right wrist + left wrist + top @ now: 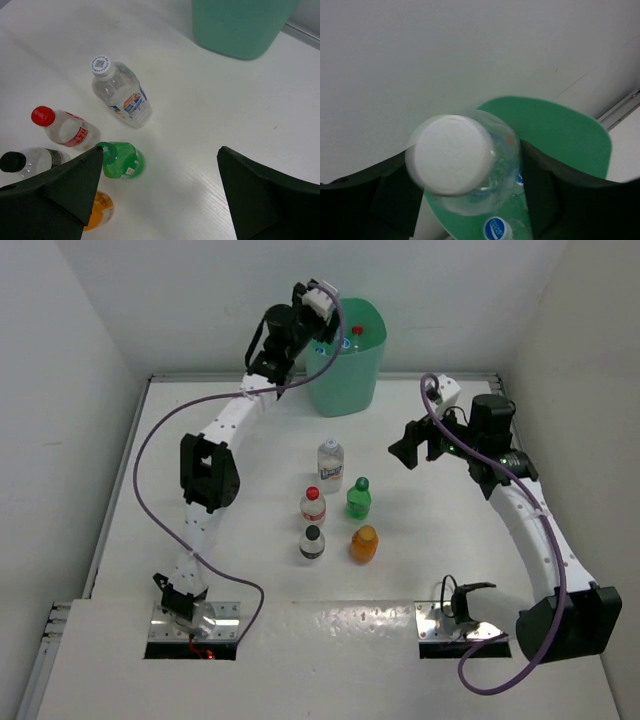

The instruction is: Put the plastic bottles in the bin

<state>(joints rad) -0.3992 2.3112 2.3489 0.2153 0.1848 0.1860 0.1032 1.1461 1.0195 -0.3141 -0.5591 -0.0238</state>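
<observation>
My left gripper (pixel 465 195) releases a white-capped bottle (pixel 451 155) above the green bin (pixel 350 380). My right gripper (pixel 160 150) hangs wide open near five bottles (pixel 330 462) standing on the table (pixel 450 560).

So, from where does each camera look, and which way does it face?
Top external: above and behind, facing down on the table; both arms show, left pincer over the bin.
Left wrist: faces down into the bin; its pincer releases a white-capped bottle.
Right wrist: tilts down at five bottles; its open right pincer frames them.
Shared: the bin appears in all three views.
</observation>
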